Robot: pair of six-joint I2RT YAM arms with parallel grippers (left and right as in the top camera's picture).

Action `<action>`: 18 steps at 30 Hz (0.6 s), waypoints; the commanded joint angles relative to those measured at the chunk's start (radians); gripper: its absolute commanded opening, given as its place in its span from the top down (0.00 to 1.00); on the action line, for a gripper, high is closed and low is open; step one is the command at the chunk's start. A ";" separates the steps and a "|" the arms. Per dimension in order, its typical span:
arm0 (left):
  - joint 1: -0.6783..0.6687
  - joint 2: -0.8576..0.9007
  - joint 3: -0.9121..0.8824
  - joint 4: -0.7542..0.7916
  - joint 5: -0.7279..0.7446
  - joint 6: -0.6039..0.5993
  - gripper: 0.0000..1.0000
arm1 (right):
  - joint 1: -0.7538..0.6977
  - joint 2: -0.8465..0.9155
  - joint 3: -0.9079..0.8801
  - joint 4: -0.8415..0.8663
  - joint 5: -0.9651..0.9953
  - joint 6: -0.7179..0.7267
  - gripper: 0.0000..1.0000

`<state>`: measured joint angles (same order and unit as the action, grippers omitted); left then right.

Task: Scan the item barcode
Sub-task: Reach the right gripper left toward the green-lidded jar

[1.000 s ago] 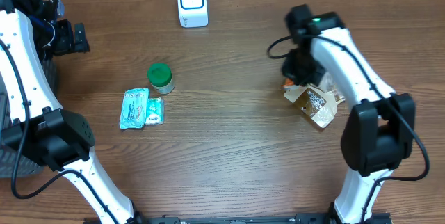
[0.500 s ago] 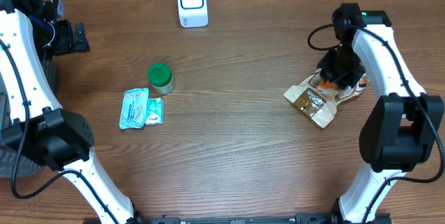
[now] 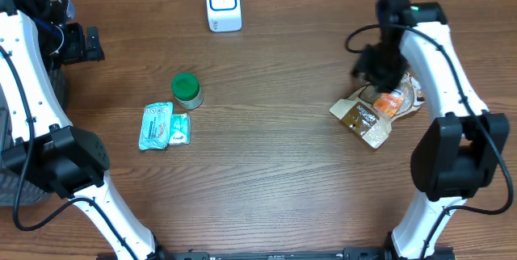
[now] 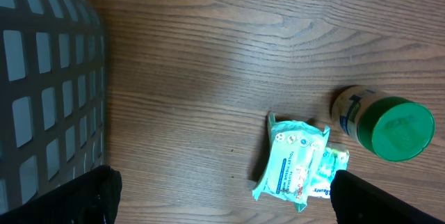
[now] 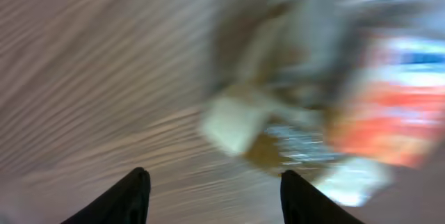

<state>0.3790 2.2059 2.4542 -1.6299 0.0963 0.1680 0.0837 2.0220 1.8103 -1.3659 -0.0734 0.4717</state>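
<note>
A crumpled brown snack bag with an orange packet on it lies flat on the table at the right. My right gripper hovers just above its far edge, open and empty. The right wrist view is motion-blurred: the bag shows ahead of the spread fingertips. The white scanner stands at the back centre. My left gripper is wide open at the far left, high over the table, with the teal wipes packet in view between its fingers.
A green-lidded jar stands left of centre, with a teal wipes packet and a smaller packet in front of it. A grey lattice basket sits at the left table edge, under my left arm.
My right gripper has opened and let go of the orange packet, which now rests on the brown snack bag. The arm swung right over the bag, then back a little left. The left arm stayed still.
</note>
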 commanded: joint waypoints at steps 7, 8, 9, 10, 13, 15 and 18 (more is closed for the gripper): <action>-0.013 -0.016 0.019 0.002 0.004 0.008 0.00 | 0.301 -0.007 -0.052 0.356 -0.269 0.028 0.23; -0.013 -0.016 0.019 0.004 0.005 0.008 0.01 | 0.373 -0.002 -0.079 0.426 -0.268 0.065 0.24; -0.013 -0.016 0.019 0.005 0.004 0.008 0.00 | 0.405 0.000 -0.092 0.459 -0.267 0.085 0.25; -0.013 -0.016 0.019 0.005 0.005 0.008 0.00 | 0.429 0.004 -0.101 0.485 -0.263 0.102 0.25; -0.014 -0.016 0.019 0.005 0.005 0.008 0.00 | 0.520 0.034 -0.124 0.577 -0.215 0.172 0.25; -0.014 -0.016 0.019 0.005 0.005 0.008 0.00 | 0.570 0.065 -0.125 0.639 -0.206 0.204 0.25; -0.013 -0.016 0.019 0.005 0.005 0.008 0.00 | 0.636 0.113 -0.125 0.760 -0.203 0.213 0.26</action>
<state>0.3729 2.2059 2.4542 -1.6268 0.0963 0.1680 0.6746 2.0796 1.6943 -0.6796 -0.2993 0.6289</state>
